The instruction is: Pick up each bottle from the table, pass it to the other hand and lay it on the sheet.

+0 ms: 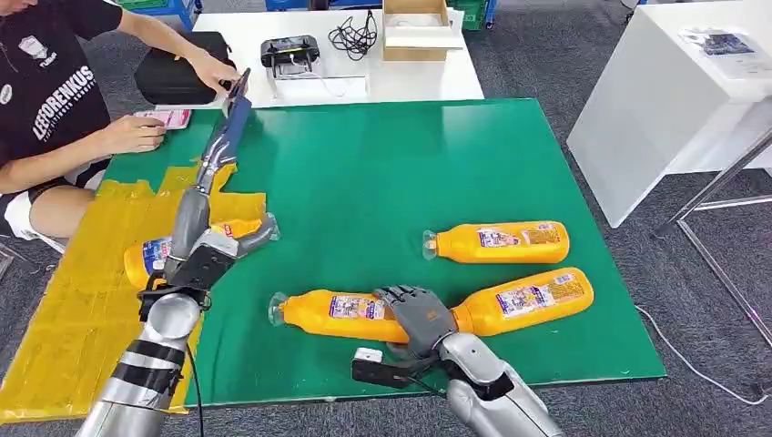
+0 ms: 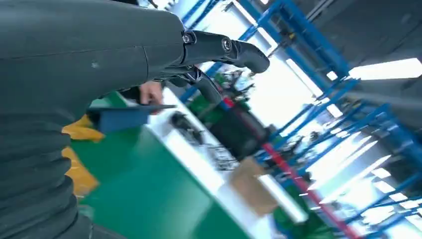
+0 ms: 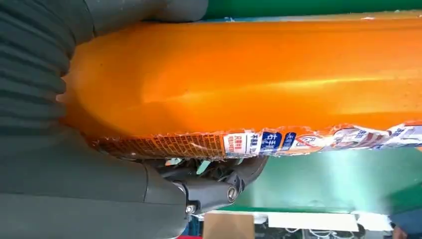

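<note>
Orange bottle [image 1: 341, 312] on the green mat [image 1: 382, 164] sits gripped in the right hand [image 1: 417, 314]. Left hand [image 2: 219, 59] hangs released, holding nothing.

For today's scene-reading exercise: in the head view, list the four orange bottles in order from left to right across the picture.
Bottle on the yellow sheet → bottle under the right hand → upper bottle → lower right bottle.

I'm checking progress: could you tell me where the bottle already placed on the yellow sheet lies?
In the head view, that bottle lies on the yellow sheet at the table's left side, partly hidden behind the left hand.
</note>
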Controlling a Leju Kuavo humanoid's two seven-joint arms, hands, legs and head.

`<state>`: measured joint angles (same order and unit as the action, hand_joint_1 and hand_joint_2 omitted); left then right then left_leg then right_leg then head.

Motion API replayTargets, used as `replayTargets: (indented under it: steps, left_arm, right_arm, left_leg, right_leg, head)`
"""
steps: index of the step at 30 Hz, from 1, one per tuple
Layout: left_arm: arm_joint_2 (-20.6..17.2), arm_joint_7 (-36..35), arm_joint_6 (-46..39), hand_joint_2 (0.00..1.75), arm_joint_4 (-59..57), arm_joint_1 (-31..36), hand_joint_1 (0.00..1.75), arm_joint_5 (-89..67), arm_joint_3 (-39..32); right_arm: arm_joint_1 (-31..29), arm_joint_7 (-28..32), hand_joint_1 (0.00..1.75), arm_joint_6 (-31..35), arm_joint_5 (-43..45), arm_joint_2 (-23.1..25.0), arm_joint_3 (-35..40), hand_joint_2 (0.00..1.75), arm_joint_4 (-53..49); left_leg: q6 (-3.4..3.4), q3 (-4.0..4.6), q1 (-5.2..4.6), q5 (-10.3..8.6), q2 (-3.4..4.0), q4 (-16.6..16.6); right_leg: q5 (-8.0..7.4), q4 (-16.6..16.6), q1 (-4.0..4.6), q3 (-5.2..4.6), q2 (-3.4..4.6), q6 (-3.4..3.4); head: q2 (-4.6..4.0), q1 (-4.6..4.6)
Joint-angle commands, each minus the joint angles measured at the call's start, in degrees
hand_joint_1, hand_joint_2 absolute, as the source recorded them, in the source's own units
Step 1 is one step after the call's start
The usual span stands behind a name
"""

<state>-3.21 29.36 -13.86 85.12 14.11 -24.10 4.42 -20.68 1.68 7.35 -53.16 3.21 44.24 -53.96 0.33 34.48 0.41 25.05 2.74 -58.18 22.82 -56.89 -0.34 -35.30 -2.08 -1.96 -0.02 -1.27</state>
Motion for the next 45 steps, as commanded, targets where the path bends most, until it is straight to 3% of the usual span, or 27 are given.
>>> replayTargets:
  steps: [1,5,8,12,16,20,25,29,37,45]
  left_arm:
    - [3.3,0.6,1.3,1.75,10.7,-3.6,0.00,6.0,-2.3]
    - [3.2,0.6,1.6,1.75,10.6,-3.6,0.00,6.4,-2.5]
    - [3.4,-0.7,6.1,1.75,12.6,-6.0,0.00,12.5,-3.8]
    - [4.4,-2.0,11.3,1.75,12.6,-7.7,0.00,21.0,-5.0]
    - [4.0,-2.7,18.1,1.75,9.3,-6.9,0.00,28.5,-4.0]
    - [3.3,-4.5,24.7,1.75,8.0,-6.4,0.00,33.6,-2.7]
    - [3.2,-6.2,29.7,1.75,5.8,-5.3,0.00,37.4,-0.9]
    - [2.8,-7.0,33.5,1.75,4.2,-3.4,0.00,37.9,4.4]
    - [3.3,-8.0,34.2,1.75,-1.3,0.9,0.00,37.9,12.7]
    - [4.1,-9.6,34.3,1.75,-5.4,3.4,0.00,40.0,15.9]
  right_arm:
    - [4.3,2.1,1.75,6.9,2.1,0.4,-6.4,1.75,-1.7]
    - [5.5,2.0,1.75,8.8,2.4,0.7,-7.9,1.75,-3.4]
    - [11.9,7.2,1.75,21.4,6.1,3.0,-16.7,1.75,-13.7]
    - [16.5,14.4,1.75,30.8,11.5,5.6,-23.3,1.75,-23.7]
    - [19.0,22.2,1.75,32.7,13.2,9.6,-30.4,1.75,-28.0]
    - [18.9,24.8,1.75,32.7,13.5,11.2,-33.1,1.75,-28.2]
    - [18.5,26.3,1.75,32.7,15.7,10.3,-30.7,1.75,-27.7]
    - [15.5,26.0,1.75,31.9,16.0,7.3,-23.7,1.75,-23.9]
    - [9.2,26.9,1.75,31.8,14.3,8.1,-14.5,1.75,-14.9]
    - [7.2,29.5,1.75,32.7,12.5,9.4,-9.7,1.75,-12.3]
  left_leg:
    - [0.02,-0.17,0.03,0.07,-0.40,0.1]
    - [0.01,-0.15,0.01,0.07,-0.31,0.1]
    - [0.00,-0.11,0.00,0.06,-0.35,0.1]
    - [0.00,0.12,-0.01,0.09,-0.32,0.0]
    - [-0.02,0.02,-0.01,0.12,-0.54,0.0]
    - [-0.01,0.14,-0.03,0.06,-0.41,0.0]
    - [-0.01,0.07,-0.02,0.04,-0.50,0.1]
    - [-0.01,0.14,0.00,0.04,-0.41,0.1]
    - [-0.02,0.06,0.01,0.02,-0.42,0.1]
    - [-0.01,0.15,0.00,0.03,-0.34,0.1]
  right_leg:
    - [0.11,0.1,-0.02,0.25,0.00,0.01]
    - [0.08,0.0,-0.08,0.20,0.09,0.03]
    - [0.10,0.0,-0.09,0.16,0.02,0.04]
    - [0.10,0.0,-0.09,-0.06,0.09,0.03]
    - [0.19,0.0,-0.10,0.05,-0.05,0.04]
    - [0.11,0.0,-0.12,-0.10,0.02,0.03]
    - [0.11,0.1,-0.10,0.00,-0.04,0.03]
    - [0.09,0.0,-0.08,-0.07,-0.06,0.02]
    - [0.06,0.1,-0.07,0.01,-0.02,0.04]
    - [0.06,0.0,-0.06,-0.10,-0.02,0.02]
  head:
    - [0.00,0.00]
    - [0.00,-0.02]
    - [0.00,0.00]
    - [0.00,-0.02]
    - [0.00,-0.02]
    - [0.00,0.00]
    - [0.00,0.00]
    - [0.00,-0.02]
    - [0.00,-0.02]
    - [0.00,-0.02]
